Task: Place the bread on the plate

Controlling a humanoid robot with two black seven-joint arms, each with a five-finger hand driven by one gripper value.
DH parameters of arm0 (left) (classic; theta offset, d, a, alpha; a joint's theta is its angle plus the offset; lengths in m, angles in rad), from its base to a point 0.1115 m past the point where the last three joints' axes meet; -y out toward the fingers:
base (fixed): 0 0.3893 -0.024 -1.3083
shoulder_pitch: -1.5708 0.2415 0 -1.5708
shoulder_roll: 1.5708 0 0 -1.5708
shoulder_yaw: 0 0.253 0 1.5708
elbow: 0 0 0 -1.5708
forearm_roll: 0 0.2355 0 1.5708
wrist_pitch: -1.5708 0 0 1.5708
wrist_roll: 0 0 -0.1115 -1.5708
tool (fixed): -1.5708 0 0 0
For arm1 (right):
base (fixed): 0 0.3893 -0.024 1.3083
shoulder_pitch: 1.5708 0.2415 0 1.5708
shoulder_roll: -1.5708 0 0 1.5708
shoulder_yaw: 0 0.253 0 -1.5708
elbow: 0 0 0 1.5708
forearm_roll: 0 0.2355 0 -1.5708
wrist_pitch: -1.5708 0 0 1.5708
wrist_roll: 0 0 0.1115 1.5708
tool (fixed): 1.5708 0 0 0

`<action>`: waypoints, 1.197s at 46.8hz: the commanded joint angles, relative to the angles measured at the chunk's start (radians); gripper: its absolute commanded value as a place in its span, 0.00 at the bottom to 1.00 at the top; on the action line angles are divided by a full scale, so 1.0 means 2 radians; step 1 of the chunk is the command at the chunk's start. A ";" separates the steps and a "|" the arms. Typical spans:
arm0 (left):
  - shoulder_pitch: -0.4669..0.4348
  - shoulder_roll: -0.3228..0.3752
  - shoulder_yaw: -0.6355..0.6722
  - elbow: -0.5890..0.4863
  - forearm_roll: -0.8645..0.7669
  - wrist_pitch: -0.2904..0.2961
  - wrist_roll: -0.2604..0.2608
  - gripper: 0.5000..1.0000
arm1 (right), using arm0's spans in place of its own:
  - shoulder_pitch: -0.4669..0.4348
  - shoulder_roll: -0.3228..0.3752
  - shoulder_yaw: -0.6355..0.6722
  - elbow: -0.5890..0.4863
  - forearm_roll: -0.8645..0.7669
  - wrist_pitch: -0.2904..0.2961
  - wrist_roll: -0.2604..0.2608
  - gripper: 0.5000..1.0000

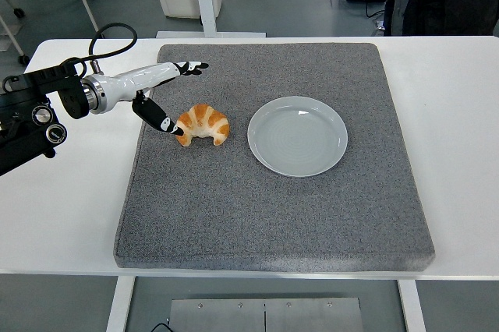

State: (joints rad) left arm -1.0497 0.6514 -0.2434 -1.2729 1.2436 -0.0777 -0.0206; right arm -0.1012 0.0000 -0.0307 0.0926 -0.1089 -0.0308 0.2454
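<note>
Grey matting (273,207) covers the tabletop (62,207); left of the empty plate (298,135), the bread (203,124) lies unlifted, the left robot hand (168,98) spread, thumb seemingly touching it.

Single view, head camera. Position: high on the robot's side of the white rectangular table (468,114), facing forward and down. Near table edge runs along the frame at 6 o'clock; grey floor, white furniture legs and black cables fill the strip at 12 o'clock. Distance: moderate, the whole square grey textured mat (273,207) fits in frame with white margin at 3 and 9 o'clock. The mat lies centred, its far edge narrower than its near edge, showing the downward tilt. The left black arm with white hand (156,90) enters from 9 o'clock. No second view is supplied, so no overlap applies.
</note>
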 commanded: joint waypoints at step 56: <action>0.008 -0.113 0.085 0.129 0.031 0.115 -0.041 0.96 | 0.000 0.000 0.000 0.000 0.000 0.000 0.000 1.00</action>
State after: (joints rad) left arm -1.0327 0.4250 -0.0931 -1.0139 1.3084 0.1352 -0.1026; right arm -0.1011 0.0000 -0.0307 0.0920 -0.1090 -0.0307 0.2454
